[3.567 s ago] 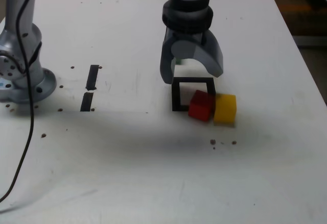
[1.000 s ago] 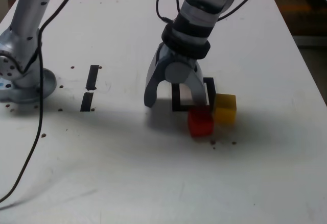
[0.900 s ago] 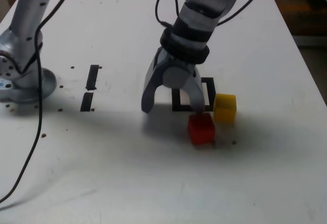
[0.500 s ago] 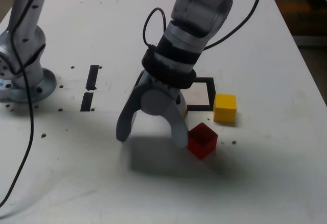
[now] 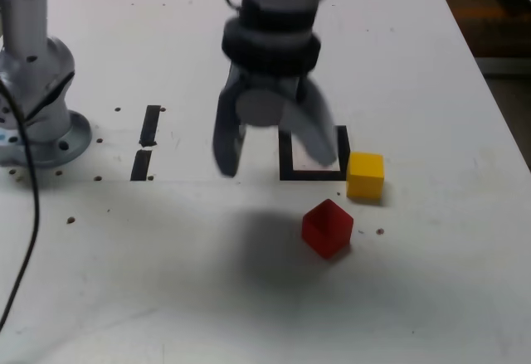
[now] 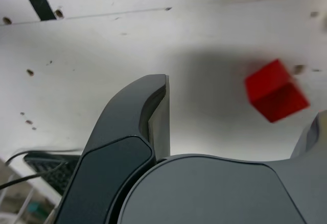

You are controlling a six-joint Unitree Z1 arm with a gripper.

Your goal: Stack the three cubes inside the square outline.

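In the exterior view my gripper (image 5: 274, 150) hangs open above the table with nothing between its fingers. Its finger on the exterior view's right covers part of the square outline (image 5: 312, 172), a black tape square with a white centre. A red cube (image 5: 327, 228) lies in front of the outline, apart from it and turned cornerwise. A yellow cube (image 5: 365, 176) sits against the outline's front right corner, outside it. The wrist view shows the red cube (image 6: 276, 96) on the table beyond one dark finger (image 6: 153, 106), near the other finger's side.
The arm's grey base (image 5: 37, 119) stands at the exterior view's left, with a cable trailing in front of it. Two short black tape strips (image 5: 149, 125) (image 5: 141, 165) lie between the base and the outline. The table's edge runs down the right.
The red cube has slid from the outline's front edge toward the camera and turned. My open gripper swept forward with it, then rose and drew back over the outline. The yellow cube stayed put.
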